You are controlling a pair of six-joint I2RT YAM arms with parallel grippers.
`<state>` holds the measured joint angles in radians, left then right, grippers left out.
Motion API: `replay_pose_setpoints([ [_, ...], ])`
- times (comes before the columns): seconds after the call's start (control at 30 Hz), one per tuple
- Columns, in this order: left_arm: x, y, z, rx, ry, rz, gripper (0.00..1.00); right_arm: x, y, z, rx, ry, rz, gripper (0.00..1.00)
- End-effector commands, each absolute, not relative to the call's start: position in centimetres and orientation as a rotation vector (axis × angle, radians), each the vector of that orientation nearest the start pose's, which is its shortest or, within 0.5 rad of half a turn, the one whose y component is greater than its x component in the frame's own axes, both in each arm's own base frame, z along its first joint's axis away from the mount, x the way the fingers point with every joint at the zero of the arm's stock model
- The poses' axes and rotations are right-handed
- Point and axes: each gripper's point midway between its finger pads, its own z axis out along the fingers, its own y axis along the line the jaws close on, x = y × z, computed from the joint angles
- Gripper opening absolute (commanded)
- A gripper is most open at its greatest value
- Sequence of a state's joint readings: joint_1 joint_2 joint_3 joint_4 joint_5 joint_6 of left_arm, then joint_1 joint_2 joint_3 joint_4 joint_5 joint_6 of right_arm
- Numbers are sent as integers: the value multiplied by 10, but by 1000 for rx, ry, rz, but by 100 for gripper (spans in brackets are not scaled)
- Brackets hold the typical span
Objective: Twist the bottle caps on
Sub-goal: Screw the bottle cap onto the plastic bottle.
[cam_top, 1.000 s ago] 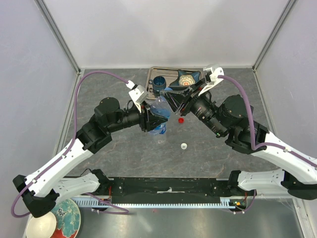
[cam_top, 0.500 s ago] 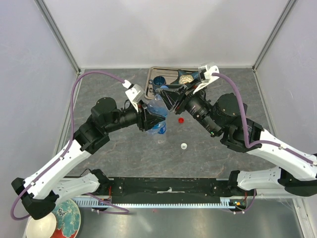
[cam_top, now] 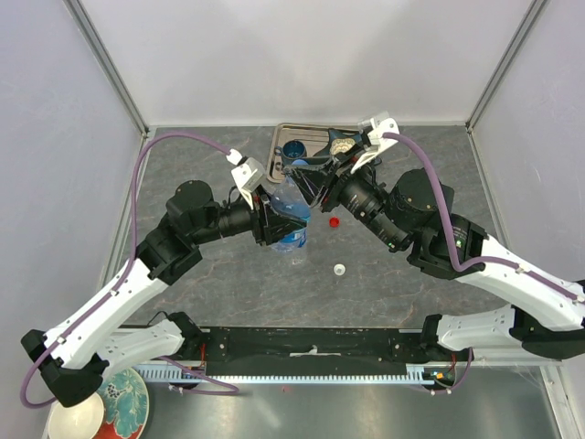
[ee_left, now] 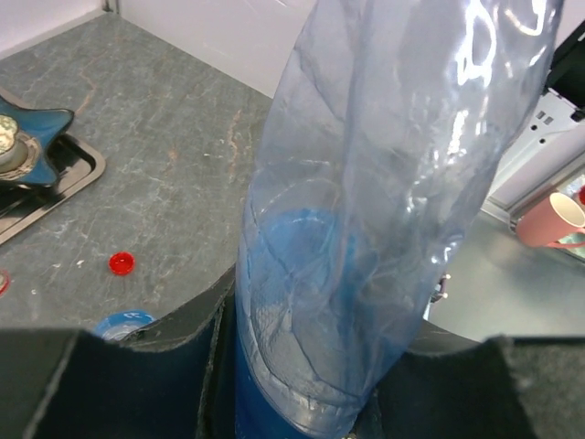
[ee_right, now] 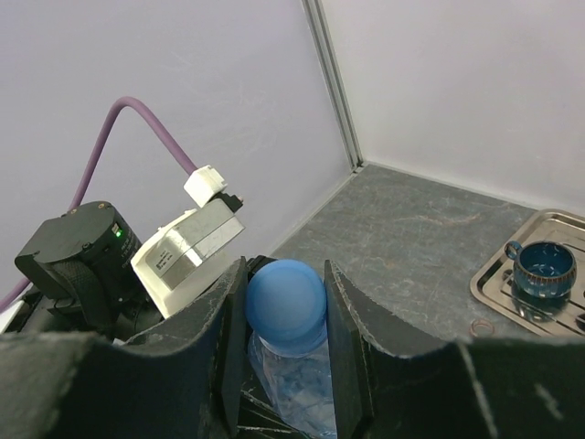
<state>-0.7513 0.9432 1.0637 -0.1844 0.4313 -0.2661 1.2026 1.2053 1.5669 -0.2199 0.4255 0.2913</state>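
Observation:
A clear blue-tinted bottle is held tilted above the table, with my left gripper shut round its lower body; the left gripper has one dark finger on each side of it. A blue cap sits on the bottle's neck, and my right gripper is shut on that cap. Seen from above, the right gripper meets the bottle's top from the right. A red cap and a white cap lie loose on the table; the red cap also shows left of the bottle in the left wrist view.
A metal tray at the back holds a dark blue cup and a blue star-shaped dish. The cup appears to the right in the right wrist view. Pale walls enclose the table on three sides.
Both arms have shifted a little to the left together, with the bottle and the blue cap still gripped. The loose red and white caps have not moved.

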Motion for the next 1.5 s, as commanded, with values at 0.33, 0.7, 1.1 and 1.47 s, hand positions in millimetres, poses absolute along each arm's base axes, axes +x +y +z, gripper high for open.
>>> replay_pose_setpoints([
  [0.33,167,-293,411,750,1381,-1302,2,128,379,400,-787,1727,964,41],
  [0.7,145,-296,398,862,1371,-1381,2,134,384,410,-786,1713,941,30],
  [1.1,128,-296,391,992,1309,-1379,2,144,382,434,-759,1683,891,17],
  [1.47,114,-294,371,1175,1292,-1313,2,144,356,466,-747,1677,853,14],
])
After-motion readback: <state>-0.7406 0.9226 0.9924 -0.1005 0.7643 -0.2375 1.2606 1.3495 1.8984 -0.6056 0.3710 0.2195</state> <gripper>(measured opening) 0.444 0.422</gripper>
